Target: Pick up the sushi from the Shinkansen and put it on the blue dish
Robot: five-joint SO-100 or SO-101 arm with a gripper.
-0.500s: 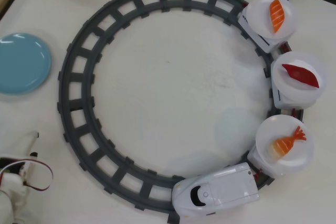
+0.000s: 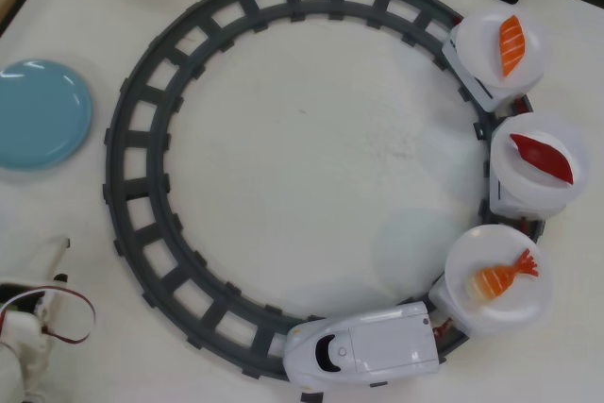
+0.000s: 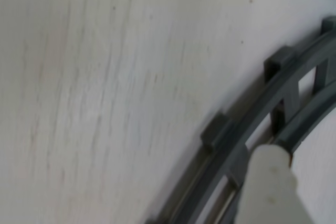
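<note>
Overhead, a dark grey circular plastic track [image 2: 142,101] lies on the white worktop [image 2: 302,139]. The white plastic toy Shinkansen [image 2: 363,344], with its black windshield pointing left, sits on the near part of the ring, right of centre. Three cars follow it up the right side of the track, each topped by a round white plate. The nearest plate [image 2: 497,278] holds an orange shrimp piece with a forked tail [image 2: 505,276]. The middle plate [image 2: 538,165] holds a dark red tuna piece [image 2: 543,158]. The farthest plate [image 2: 500,47], at the far right, carries the small orange salmon sushi with pale stripes [image 2: 511,43]. The round glossy light-blue dish [image 2: 38,112] rests off the track at the left edge, well apart from the train. Part of the white arm [image 2: 28,313] with a red cable shows at the near left corner.

In the wrist view, one pale finger [image 3: 273,187] of the gripper hangs blurred over a curved stretch of track [image 3: 283,93]; whether the gripper is spread or pressed together cannot be told.
</note>
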